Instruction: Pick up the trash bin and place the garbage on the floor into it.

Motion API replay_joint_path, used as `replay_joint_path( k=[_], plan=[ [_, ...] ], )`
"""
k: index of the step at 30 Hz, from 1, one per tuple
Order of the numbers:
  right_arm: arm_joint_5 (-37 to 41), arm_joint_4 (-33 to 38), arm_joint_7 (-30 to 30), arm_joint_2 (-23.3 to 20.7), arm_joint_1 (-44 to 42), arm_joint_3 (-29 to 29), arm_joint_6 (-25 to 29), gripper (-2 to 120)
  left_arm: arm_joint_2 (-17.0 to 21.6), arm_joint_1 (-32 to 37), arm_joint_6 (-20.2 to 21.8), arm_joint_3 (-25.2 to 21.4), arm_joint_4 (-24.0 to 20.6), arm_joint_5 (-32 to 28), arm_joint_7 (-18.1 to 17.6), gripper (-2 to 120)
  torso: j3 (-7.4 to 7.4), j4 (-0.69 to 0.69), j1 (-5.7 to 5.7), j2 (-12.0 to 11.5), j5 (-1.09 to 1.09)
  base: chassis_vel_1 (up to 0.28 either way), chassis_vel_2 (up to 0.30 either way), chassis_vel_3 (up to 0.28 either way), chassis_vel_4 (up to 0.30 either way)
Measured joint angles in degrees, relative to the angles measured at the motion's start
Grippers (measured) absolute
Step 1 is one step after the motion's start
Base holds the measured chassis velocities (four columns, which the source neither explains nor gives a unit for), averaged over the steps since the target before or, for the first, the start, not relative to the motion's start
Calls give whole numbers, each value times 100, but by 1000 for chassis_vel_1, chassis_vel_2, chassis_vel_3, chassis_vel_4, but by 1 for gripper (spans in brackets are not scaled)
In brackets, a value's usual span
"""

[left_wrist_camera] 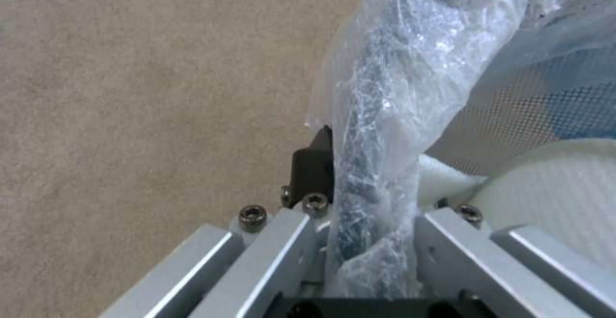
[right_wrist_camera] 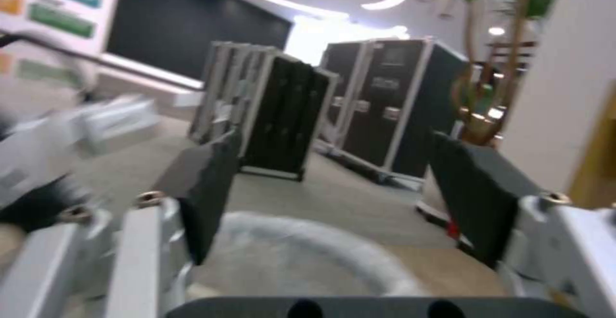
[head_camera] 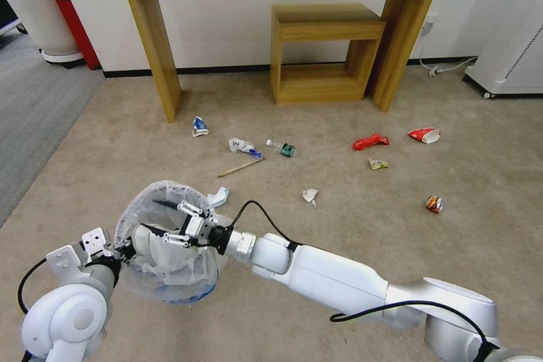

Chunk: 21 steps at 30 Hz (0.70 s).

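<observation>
Jaws spread wide and empty over the bag-lined trash bin [head_camera: 164,243], the right gripper [head_camera: 175,223] should clear out smoothly while the left gripper [head_camera: 125,250], clamped on the rim, holds the bin level above the beige carpet [head_camera: 339,226].

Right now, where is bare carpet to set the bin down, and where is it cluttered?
Bare floor lies between the white paper scrap and the right arm, and left of the trash bin. Crowded: the strip from blue wrapper to crushed can.
</observation>
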Motion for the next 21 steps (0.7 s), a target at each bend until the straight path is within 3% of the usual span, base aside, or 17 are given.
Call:
replay_joint_path(
  k=[1, 4, 7, 13, 16, 17, 20, 21],
  plan=[
    [0, 0, 0, 0, 0, 0, 0, 72, 0, 0, 0, 0, 0, 0, 0, 0, 0, 0, 0, 0, 0, 0, 0, 0, 0],
    [142, 269, 141, -158, -24, 183, -127, 90, 21, -3, 8, 0, 31, 18, -6, 0, 0, 0, 0, 0, 0, 0, 0, 0, 0],
    [243, 434, 226, -267, -62, 321, -215, 96, 25, -4, 11, 0, 46, 36, -6, 0, 0, 0, 0, 0, 0, 0, 0, 0, 0],
    [603, 923, 516, -566, -180, 711, -570, 100, 44, -6, 21, -6, 100, 103, 46, 0, 0, 0, 0, 0, 1, 0, 0, 0, 0],
    [1280, 1819, 1169, -1406, -474, 1728, -1461, 100, 92, 22, 27, -37, 126, 262, 327, 0, 0, -1, 0, 0, 1, 0, 0, 0, 0],
    [1280, 1819, 1169, -1406, -474, 1728, -1461, 100, 92, 22, 27, -37, 126, 262, 327, 0, 0, -1, 0, 0, 1, 0, 0, 0, 0],
    [1771, 2496, 1612, -2124, -1035, 3163, -2202, 100, 97, 22, 0, -25, 146, 454, 550, 0, 0, 0, 0, 0, 2, 0, 0, 0, 0],
    [1771, 2496, 1612, -2124, -1035, 3163, -2202, 100, 97, 22, 0, -25, 146, 454, 550, 0, 0, 0, 0, 0, 2, 0, 0, 0, 0]
  ],
)
